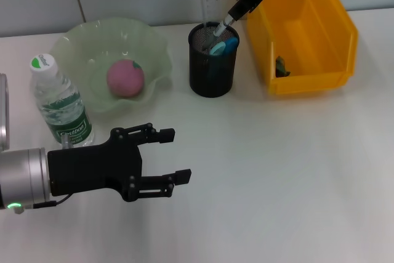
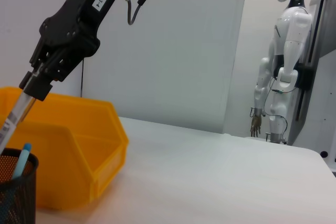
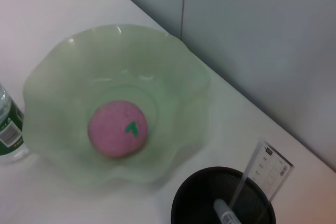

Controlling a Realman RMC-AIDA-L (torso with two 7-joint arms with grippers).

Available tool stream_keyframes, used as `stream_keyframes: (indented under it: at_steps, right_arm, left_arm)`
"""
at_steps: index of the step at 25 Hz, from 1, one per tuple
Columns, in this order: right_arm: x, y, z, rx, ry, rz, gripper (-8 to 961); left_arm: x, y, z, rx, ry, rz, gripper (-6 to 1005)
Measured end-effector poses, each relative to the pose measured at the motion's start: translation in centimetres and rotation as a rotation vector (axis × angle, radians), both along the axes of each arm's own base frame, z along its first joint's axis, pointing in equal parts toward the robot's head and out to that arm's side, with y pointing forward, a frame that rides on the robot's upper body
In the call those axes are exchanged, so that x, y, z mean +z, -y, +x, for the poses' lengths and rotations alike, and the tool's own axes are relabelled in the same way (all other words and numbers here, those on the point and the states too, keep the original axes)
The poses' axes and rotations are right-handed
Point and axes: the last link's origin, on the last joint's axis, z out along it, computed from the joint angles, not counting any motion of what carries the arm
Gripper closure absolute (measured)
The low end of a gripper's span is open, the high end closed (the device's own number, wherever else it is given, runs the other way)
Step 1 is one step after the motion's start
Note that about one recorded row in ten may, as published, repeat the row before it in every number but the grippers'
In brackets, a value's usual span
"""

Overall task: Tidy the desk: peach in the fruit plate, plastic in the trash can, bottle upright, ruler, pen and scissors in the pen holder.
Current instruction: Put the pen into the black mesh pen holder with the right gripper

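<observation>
Pen (image 1: 220, 29) tilted, long axis slanting up toward right gripper (image 1: 229, 18), lower end inside pen holder (image 1: 212, 60), w/ clear ruler (image 1: 210, 5) upright at holder's back. Pen tip hidden in mesh; scissors only partly seen as blue bit. Right fingers pinched shut on pen's upper end. Left gripper (image 1: 170, 155) over bare table, fingers apart, holding nothing. Peach (image 1: 125, 77) in fruit plate (image 1: 80, 41); bottle (image 1: 60, 103) upright beside plate.

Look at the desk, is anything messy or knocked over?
Nothing stands out. The peach sits in the fruit plate, the bottle stands upright, and the right hand is lowering a pen into the pen holder.
</observation>
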Motion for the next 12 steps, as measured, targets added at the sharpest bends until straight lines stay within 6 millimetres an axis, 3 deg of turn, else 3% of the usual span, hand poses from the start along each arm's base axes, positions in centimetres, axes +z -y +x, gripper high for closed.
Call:
stream_keyframes:
  at_steps: [12]
  right_arm:
    - [-0.91,-0.65,0.09,0.000,0.021,0.016,824]
  left_arm:
    - [-0.06,0.12,-0.19,0.006,-0.001,0.000,186]
